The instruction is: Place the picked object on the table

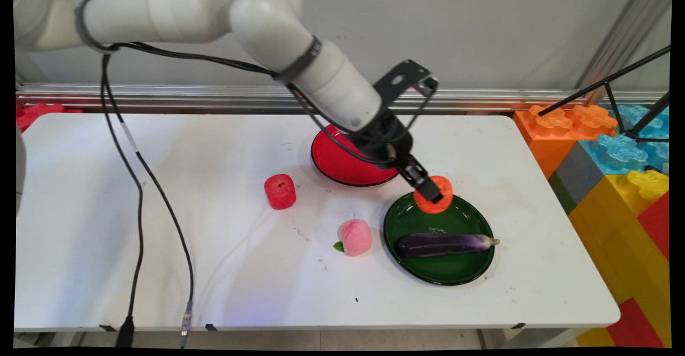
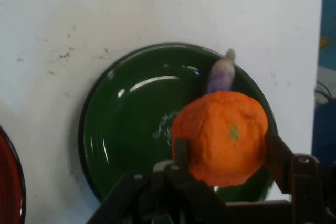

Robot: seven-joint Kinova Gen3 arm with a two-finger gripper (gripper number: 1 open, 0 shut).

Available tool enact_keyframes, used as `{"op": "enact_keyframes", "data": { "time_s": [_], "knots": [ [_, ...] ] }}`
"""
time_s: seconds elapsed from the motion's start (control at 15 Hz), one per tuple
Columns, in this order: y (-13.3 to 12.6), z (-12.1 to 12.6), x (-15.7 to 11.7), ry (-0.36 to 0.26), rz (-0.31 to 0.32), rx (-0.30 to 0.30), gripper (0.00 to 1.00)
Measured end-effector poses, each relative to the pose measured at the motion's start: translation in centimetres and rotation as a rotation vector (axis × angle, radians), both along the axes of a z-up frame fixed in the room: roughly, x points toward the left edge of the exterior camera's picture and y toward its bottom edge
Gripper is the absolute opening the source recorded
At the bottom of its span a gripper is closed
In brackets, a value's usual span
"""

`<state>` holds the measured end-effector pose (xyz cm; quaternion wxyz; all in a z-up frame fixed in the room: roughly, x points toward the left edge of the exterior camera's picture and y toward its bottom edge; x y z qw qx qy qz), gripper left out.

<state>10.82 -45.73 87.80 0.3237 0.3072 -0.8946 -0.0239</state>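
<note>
My gripper is shut on an orange toy fruit, held well above a green plate. On that plate lies a purple eggplant, whose tip shows beyond the orange in the hand view. Behind the gripper sits a red plate, partly hidden by the arm.
A pink peach rests left of the green plate, and a red toy fruit sits further left. Black cables hang over the table's left part. Big coloured blocks stand past the table's right edge.
</note>
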Motion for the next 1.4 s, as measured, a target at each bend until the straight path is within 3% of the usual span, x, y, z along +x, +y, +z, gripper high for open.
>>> {"op": "enact_keyframes", "data": {
  "time_s": [0.6, 1.4],
  "knots": [
    [3.1, 1.3, 8.2, -0.034, -0.110, -0.020, 0.00],
    [6.0, -1.0, 17.4, -0.070, -0.219, -0.026, 0.00]
  ]
}}
